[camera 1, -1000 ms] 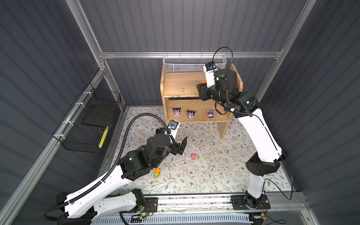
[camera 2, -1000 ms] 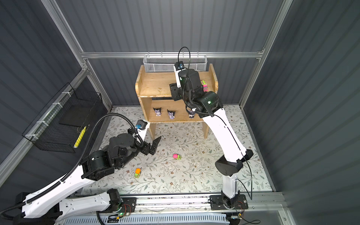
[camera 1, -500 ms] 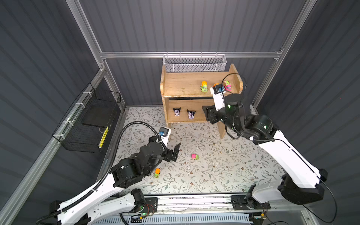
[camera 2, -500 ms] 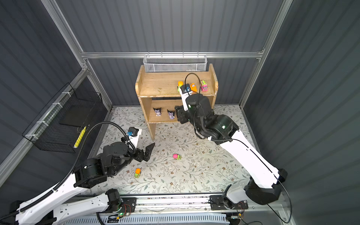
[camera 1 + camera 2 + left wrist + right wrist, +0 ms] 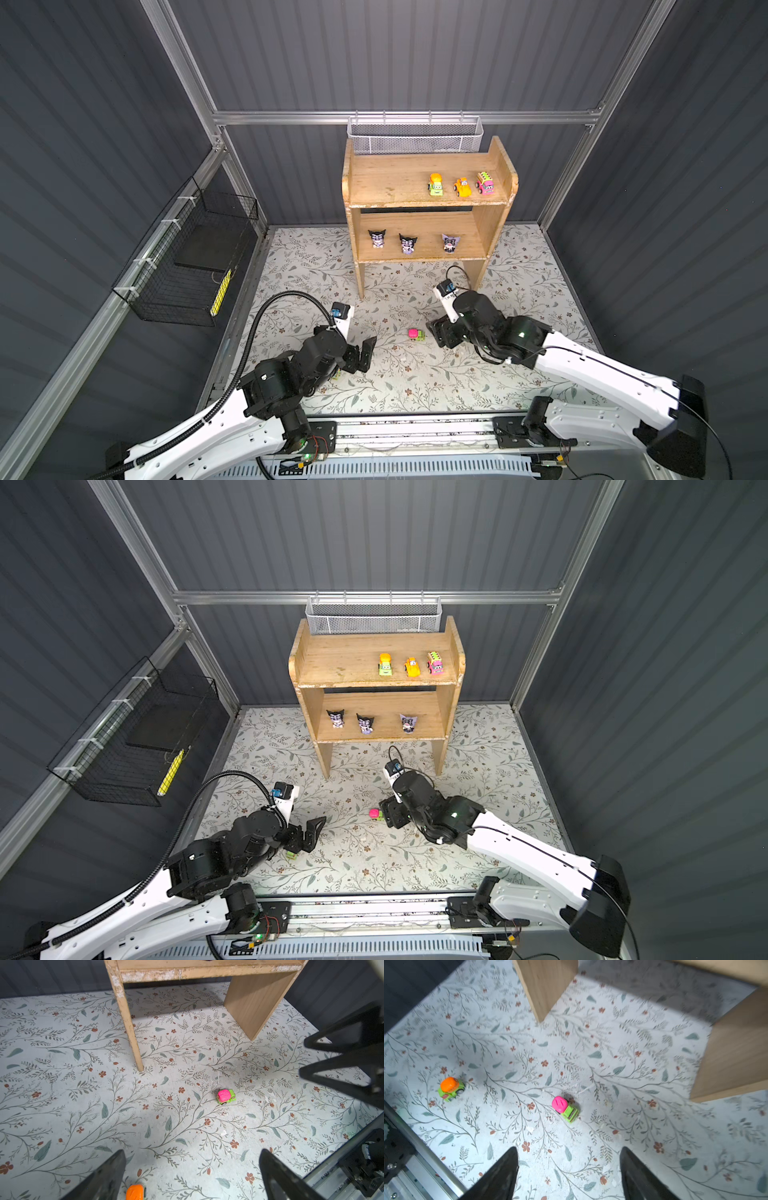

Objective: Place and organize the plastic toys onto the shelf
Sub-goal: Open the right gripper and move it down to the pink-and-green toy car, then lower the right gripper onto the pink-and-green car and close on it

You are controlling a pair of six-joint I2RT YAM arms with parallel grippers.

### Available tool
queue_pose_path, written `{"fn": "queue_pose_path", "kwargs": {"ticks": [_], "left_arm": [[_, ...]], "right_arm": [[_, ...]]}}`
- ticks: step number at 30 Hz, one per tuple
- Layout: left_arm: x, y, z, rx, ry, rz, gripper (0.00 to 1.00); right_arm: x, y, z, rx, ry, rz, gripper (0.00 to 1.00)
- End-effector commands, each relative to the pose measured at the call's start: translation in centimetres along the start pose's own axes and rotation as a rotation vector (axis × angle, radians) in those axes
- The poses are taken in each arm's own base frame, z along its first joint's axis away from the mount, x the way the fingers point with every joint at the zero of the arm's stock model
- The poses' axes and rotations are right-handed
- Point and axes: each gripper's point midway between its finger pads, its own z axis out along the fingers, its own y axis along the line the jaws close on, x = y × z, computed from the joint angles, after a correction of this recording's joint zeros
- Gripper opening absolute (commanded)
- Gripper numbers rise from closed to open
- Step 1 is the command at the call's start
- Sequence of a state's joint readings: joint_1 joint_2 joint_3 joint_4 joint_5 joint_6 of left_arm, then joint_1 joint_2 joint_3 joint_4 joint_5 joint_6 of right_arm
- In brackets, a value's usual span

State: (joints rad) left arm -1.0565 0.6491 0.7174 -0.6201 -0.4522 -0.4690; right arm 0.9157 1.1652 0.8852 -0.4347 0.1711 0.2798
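Though both wide open and empty, left end effector (image 5: 192, 1152) and right end effector (image 5: 569, 1150), pink-and-green car (image 5: 564, 1108) near the latter.

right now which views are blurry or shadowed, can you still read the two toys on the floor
Right wrist view: softly blurred, yet the pink-topped car and orange-topped car read clearly. Left wrist view: sharp, shelf shadow beneath it, orange-topped car cropped at the frame edge. Both top views: crisp, evenly lit.
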Motion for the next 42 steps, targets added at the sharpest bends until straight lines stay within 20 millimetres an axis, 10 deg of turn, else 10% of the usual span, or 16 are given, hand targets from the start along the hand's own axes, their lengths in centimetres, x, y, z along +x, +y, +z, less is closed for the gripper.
{"fn": "queue_pose_path", "kwargs": {"ticks": [1,20,42], "left_arm": [[0.4,-0.4,0.7,0.015,0.0,-0.055,1.0],[1.6,1.5,1.7,-0.095,0.02,-0.015,1.0],[1.8,1.4,1.4,-0.069,0.007,-0.031,1.0]], "right_arm": [[0.8,1.4,3.1,-0.082,0.019,-0.012,0.78],[4.0,2.1,13.0,-0.187,0.227,-0.048,0.8],[7.1,4.5,12.4,-0.218,0.305,0.077,0.79]]}}
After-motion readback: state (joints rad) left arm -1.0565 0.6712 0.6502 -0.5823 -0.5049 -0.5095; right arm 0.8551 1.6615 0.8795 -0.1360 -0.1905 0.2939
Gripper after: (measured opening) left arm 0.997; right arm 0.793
